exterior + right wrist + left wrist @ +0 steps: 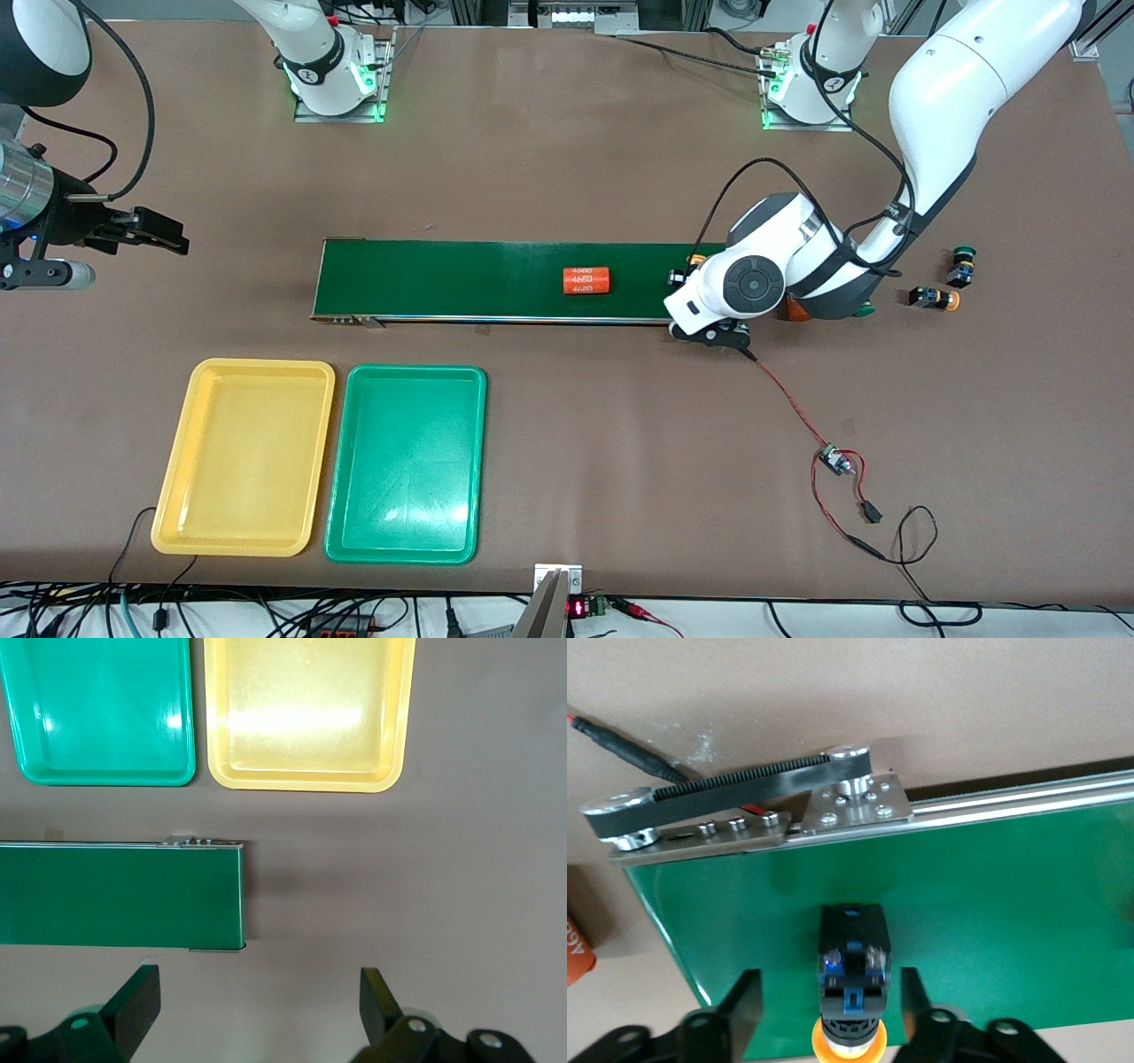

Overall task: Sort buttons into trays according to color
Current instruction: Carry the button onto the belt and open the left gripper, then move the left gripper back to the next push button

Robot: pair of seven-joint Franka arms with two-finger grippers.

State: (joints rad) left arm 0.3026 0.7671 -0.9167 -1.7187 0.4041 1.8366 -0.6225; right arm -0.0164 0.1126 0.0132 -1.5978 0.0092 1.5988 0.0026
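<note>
The right gripper (164,232) waits over the bare tabletop at the right arm's end of the table, fingers spread wide with nothing between them. It is parked off the discharge end of the conveyor belt (461,279), presumably so it can take whatever the belt carries down.

The yellow tray (182,461) and the green tray (469,461) lie side by side, almost touching, near the table edge closest to the front camera. Both are empty, and from there either is an easy drop from the belt's end.

An orange cylinder marked 4680 (587,280) lies on its side about midway along the belt; it belongs to neither tray.

At the belt's end toward the left arm, the left gripper (824,1014) hangs low over the belt with its fingers apart. A yellow-capped button (852,970) lies on the belt between them, on its side, and neither finger seems to touch it, though its cap sits at the edge of the wrist view. I judge it has been set there for the belt to carry along.

A green-capped button (961,266) and an orange-capped button (935,299) rest on the table at the left arm's end, unsorted. A scrap of green peeks from under the left arm's wrist; possibly the fourth.
</note>
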